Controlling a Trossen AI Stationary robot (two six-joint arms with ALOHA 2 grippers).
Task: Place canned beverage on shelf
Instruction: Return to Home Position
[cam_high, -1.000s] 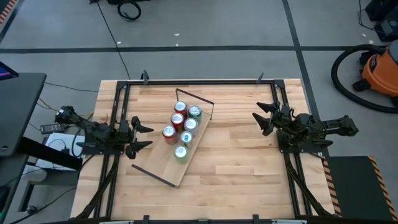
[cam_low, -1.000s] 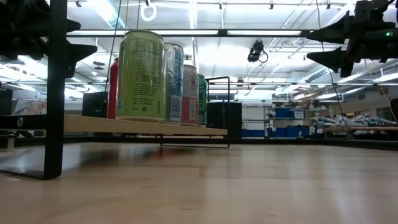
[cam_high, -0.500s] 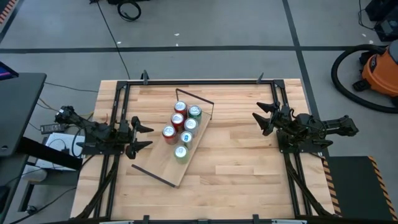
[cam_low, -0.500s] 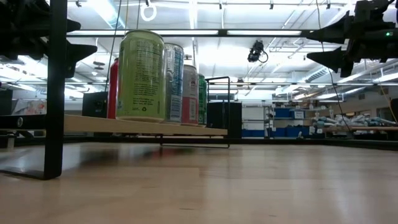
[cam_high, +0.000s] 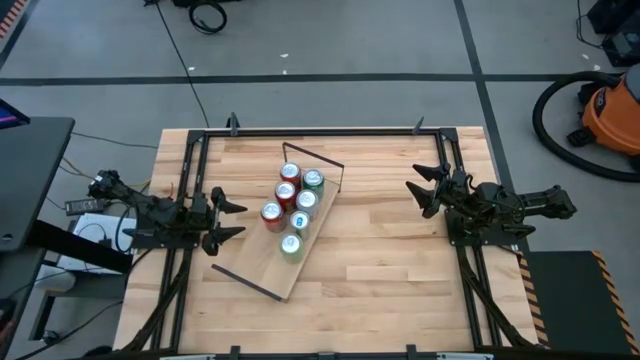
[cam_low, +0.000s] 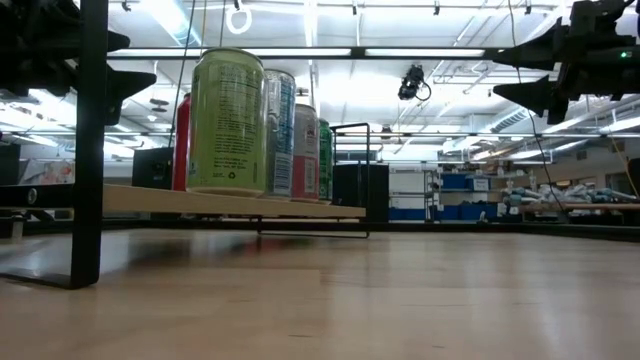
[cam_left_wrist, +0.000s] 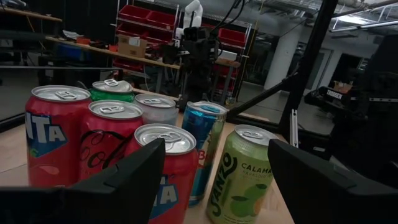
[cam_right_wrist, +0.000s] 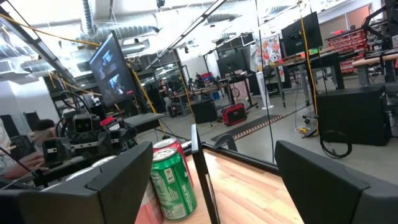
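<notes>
Nothing is seen to have moved since the earlier frames: both arms and every can are found in the same places. The left gripper (cam_high: 226, 218) is parked at the left edge of the table (cam_high: 390, 270), near the long side of the shelf (cam_high: 262, 268), its fingers spread with nothing between them. The right gripper (cam_high: 420, 190) is parked near the right edge, well apart from the shelf, likewise spread and empty. The shelf is laid diagonally across the table's middle. Seven soda cans (cam_high: 286, 192) are stood upright in a tight cluster on its far half, the light green can (cam_high: 291, 244) nearest the plank's middle. The arms are judged to be drawn aside so that no can is knocked, and the placing is taken as done.
</notes>
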